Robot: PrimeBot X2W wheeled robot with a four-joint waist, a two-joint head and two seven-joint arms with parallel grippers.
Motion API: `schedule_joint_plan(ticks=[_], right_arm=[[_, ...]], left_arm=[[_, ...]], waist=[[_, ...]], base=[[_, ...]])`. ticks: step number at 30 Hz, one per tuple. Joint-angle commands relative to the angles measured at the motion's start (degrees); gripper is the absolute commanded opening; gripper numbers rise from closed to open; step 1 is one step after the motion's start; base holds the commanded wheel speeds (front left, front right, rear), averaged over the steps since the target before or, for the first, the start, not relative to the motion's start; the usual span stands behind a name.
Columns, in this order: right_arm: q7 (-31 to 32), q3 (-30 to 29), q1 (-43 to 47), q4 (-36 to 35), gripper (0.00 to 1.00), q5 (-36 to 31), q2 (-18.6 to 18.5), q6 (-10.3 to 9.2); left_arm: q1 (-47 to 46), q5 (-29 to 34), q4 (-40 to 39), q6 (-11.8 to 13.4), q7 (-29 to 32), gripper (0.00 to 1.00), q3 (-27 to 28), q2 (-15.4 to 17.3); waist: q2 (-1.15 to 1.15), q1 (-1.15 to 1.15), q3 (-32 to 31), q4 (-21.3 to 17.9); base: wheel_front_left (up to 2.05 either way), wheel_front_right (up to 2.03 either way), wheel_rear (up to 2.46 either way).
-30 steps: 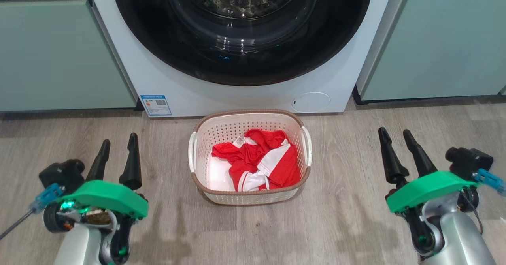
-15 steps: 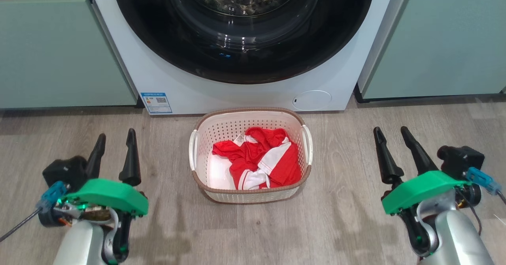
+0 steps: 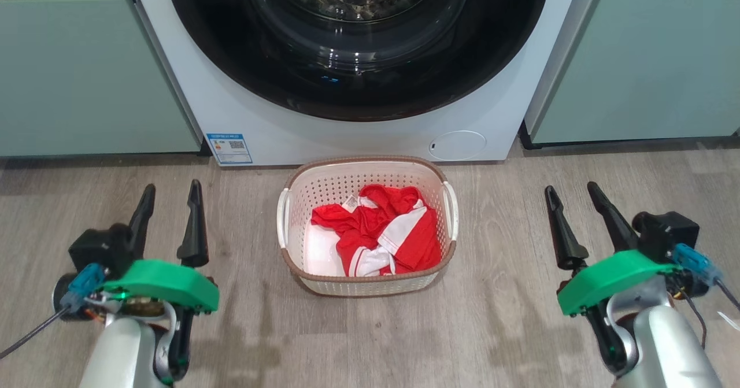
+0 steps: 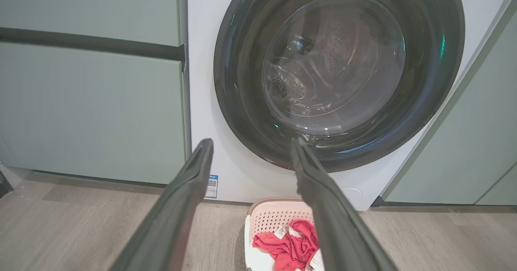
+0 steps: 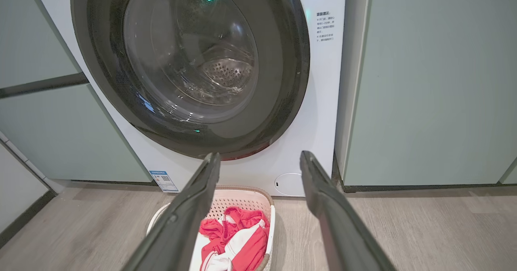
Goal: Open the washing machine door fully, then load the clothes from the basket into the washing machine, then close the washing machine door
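The white washing machine (image 3: 243, 128) stands straight ahead, its round black-ringed door (image 3: 358, 96) shut against the front, glass bowl (image 4: 335, 65) at its centre. On the floor before it sits the cream basket (image 3: 300, 194) holding red and white clothes (image 3: 381, 232). My left gripper (image 3: 170, 194) hovers open at the lower left, well left of the basket. My right gripper (image 3: 572, 194) is open at the lower right, well right of the basket. Both are empty. The door (image 5: 190, 69) and the clothes (image 5: 232, 236) also show beyond my right gripper's fingers (image 5: 202, 186).
Pale green cabinets (image 3: 87, 76) flank the machine on both sides (image 3: 636, 58). A blue label (image 3: 229, 148) and a round filter cap (image 3: 457, 144) sit low on the machine's front. Wood-look floor (image 3: 520, 330) lies around the basket.
Both grippers have risen slightly in the head view, and the whole picture has shifted a little, so the camera has moved. The basket and door stay as they were.
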Motion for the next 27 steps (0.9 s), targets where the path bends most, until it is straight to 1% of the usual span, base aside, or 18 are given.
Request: schedule_joint_plan(ticks=[1, 12, 27], right_arm=[[-1.02, 1.11, -3.12, -2.32, 1.0, -1.75, 0.12, -0.01], [-2.09, 1.2, -3.4, -2.82, 1.0, -6.41, 0.09, -0.01], [-2.11, 1.12, -2.9, -2.71, 1.0, -5.22, 0.09, -0.01]], left_arm=[[-3.48, 1.71, -1.66, -0.22, -0.96, 1.0, 2.16, 0.44], [-4.55, 7.39, -0.19, -0.72, -2.73, 1.0, 2.81, -0.2], [-4.58, 6.92, 1.72, -1.41, -2.73, 1.0, 3.39, -0.78]], waist=[[0.0, 0.0, 0.01, -0.01], [0.0, 0.0, 0.22, 0.09], [0.0, 0.0, 0.03, 0.02]], base=[[0.0, 0.0, 0.0], [0.0, 0.0, 0.0], [0.0, 0.0, 0.0]])
